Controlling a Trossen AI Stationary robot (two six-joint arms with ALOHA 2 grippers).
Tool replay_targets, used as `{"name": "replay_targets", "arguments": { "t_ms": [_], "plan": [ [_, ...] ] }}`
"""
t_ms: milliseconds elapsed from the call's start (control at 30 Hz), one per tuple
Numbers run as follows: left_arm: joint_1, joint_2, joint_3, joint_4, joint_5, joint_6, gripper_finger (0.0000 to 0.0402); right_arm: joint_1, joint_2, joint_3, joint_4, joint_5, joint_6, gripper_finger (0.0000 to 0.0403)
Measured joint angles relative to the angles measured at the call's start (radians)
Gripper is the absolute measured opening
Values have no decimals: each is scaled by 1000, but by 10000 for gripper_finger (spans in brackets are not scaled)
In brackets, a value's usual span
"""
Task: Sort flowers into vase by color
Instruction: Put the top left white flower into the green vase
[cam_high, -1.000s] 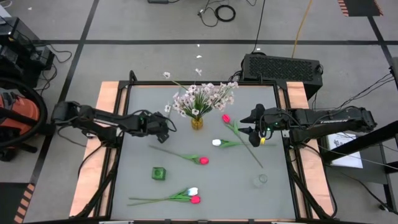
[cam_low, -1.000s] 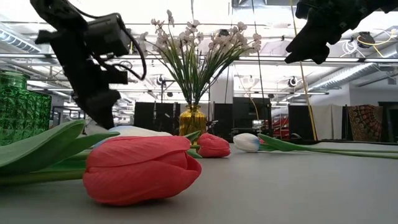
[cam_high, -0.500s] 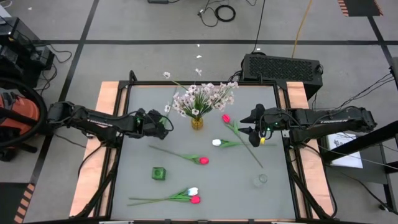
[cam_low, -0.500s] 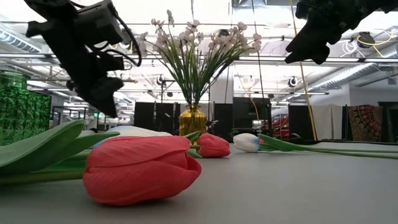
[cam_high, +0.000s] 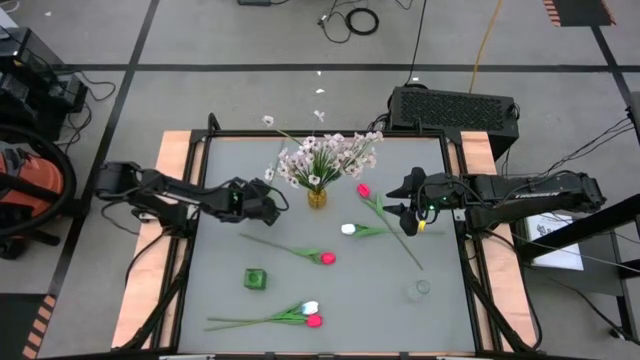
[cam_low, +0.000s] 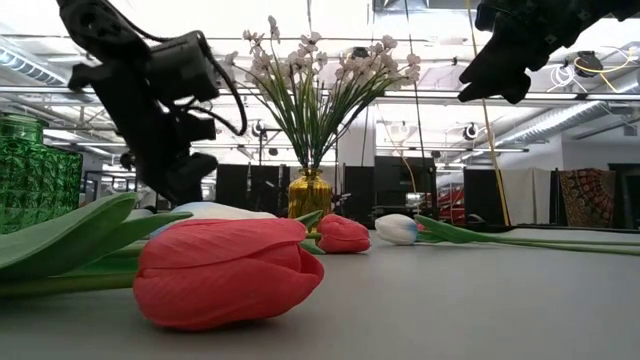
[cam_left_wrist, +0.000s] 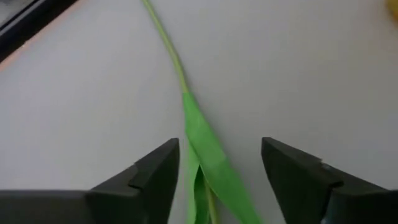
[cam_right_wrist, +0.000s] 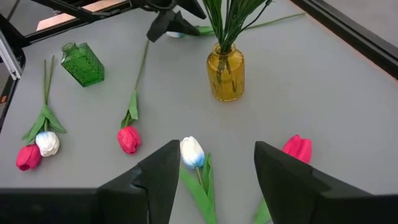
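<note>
**Left arm lining up on a white tulip stem**

Target looks like the white tulip lying under the left gripper; its thin green stem (cam_left_wrist: 166, 45) runs toward the back edge. In the left wrist view the fingers (cam_left_wrist: 144, 180) are spread, straddling the stem and a leaf (cam_left_wrist: 208, 152), nothing pinched yet. My read: pre-grasp. Next move needs a drop to the table, then a close square on the stem, not the leaf.

Other flowers: pink-red tulip mid-table, white tulip (cam_high: 347, 229) and pink tulip (cam_high: 363, 189) right of centre, a white/pink pair (cam_high: 311, 314) near the front edge. Yellow vase (cam_high: 317, 197) at the far centre holds the pale blossom sprays (cam_high: 325, 152). Green vase (cam_high: 256, 278) near-left and clear glass vase (cam_high: 419, 290) near-right hold nothing.

Right gripper (cam_high: 409, 213) waits above the right side, fingers spread, holding nothing.
</note>
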Motion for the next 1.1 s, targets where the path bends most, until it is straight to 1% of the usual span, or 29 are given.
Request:
{"name": "replay_targets", "arguments": {
  "t_ms": [100,167,233,333,500,567,667,833,1033,1100],
  "plan": [
    [16,26,-1,1,5,19,269,0,0,0,0,0,-1,199],
    [32,36,-14,36,43,49,279,0,0,0,0,0,-1,199],
    [50,43,-29,80,90,71,282,0,0,0,0,0,-2,199],
    [72,41,-51,126,128,82,283,0,0,0,0,0,-2,199],
    [113,38,-82,144,180,83,276,0,0,0,0,0,-2,199],
    [126,38,-86,147,207,97,259,0,0,0,0,0,-2,199],
    [135,38,-86,150,225,111,221,0,0,0,0,0,-2,199],
    [140,40,-88,162,224,140,139,0,0,0,0,0,-3,199],
    [141,19,-90,133,206,171,29,0,0,0,0,0,-11,199],
    [143,-11,-90,86,206,186,12,0,0,0,0,0,-14,199]
  ]
}}
